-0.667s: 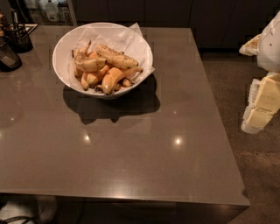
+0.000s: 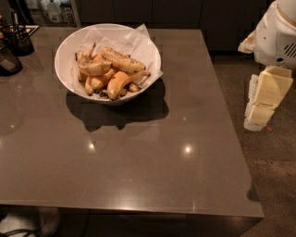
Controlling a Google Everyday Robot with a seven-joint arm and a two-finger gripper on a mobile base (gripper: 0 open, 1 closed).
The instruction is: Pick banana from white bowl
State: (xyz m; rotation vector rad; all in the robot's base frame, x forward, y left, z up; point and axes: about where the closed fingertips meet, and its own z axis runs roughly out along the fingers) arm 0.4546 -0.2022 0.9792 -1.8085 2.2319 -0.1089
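– Dim room, dark cabinets (image 2: 138,11) behind, one glossy grey-brown stone table (image 2: 138,166). Where is the fruit we want?
– The long pale-yellow banana with dark brown speckles (image 2: 122,60) lies on top of the heap in the large round glossy white bowl (image 2: 58,55). The bowl stands by the table's far edge, nearer the far-left corner. Smooth orange-yellow curved bananas (image 2: 118,83) lie under and in front of the speckled one, on crinkled white paper lining (image 2: 134,39)
– Has anything moved in the last moment?
– Nothing in the bowl. Only the cream-coloured blocky gripper (image 2: 260,113) has edged a little toward the table's right edge. It hangs beyond that edge over the brown floor (image 2: 277,185), well apart from the bowl. It is wide open; it certainly does not have the banana
– So where does that leave the job?
– Barely begun, I judge. The gripper must cross the right edge and come over the bowl before any grasp. Two dark holders (image 2: 18,39) at the far-left corner sit beyond the bowl, out of that path
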